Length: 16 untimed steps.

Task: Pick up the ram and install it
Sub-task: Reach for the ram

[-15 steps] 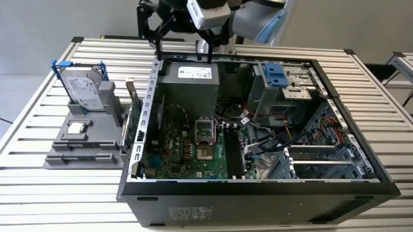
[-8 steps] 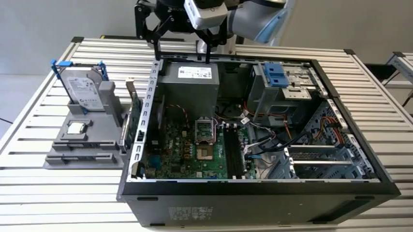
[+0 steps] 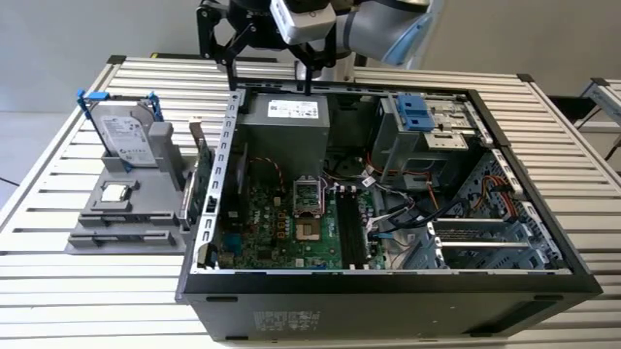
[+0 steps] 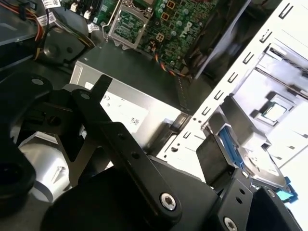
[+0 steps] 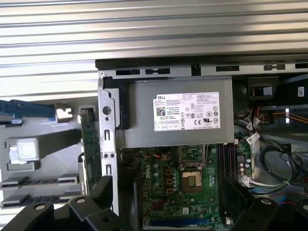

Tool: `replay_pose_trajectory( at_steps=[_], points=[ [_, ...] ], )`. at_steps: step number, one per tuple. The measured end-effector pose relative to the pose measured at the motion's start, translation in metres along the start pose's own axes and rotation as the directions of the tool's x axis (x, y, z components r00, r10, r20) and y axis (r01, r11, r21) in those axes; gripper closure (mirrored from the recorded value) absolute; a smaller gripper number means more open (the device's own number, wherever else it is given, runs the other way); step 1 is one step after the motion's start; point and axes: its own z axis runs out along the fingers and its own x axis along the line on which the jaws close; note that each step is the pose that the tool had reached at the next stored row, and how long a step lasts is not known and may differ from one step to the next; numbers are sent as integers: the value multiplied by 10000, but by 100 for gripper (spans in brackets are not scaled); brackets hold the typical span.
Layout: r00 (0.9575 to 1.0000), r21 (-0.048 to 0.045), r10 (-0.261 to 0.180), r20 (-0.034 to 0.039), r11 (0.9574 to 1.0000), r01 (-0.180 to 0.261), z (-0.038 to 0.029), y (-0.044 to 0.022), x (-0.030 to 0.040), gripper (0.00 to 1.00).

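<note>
The tool (image 3: pixel 270 76) is hovering over the power supply (image 3: pixel 291 123) end of the computer case (image 3: pixel 388 281), fingers spread, gripping nothing. The ram (image 3: pixel 203 178) is standing on edge in the grey holder (image 3: pixel 116 236), just beside the case wall.

An open computer case (image 3: pixel 388 305) stands beside a hard drive (image 3: pixel 128 138)

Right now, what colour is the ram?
The ram is green, clearest in the first wrist view.
</note>
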Motion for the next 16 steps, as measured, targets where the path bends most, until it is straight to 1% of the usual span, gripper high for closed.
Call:
replay_pose_trajectory(
  at_steps=[2, 8, 9, 16],
  points=[
    [10000, 0, -1, -1, 10000, 1, 0, -1, 11, 0],
    [10000, -1, 0, 0, 10000, 0, 0, -1, 12, 0],
    [10000, -1, 0, 0, 10000, 0, 0, -1, 12, 100],
    [10000, -1, -1, 0, 10000, 1, 0, -1, 12, 100]
  ],
)
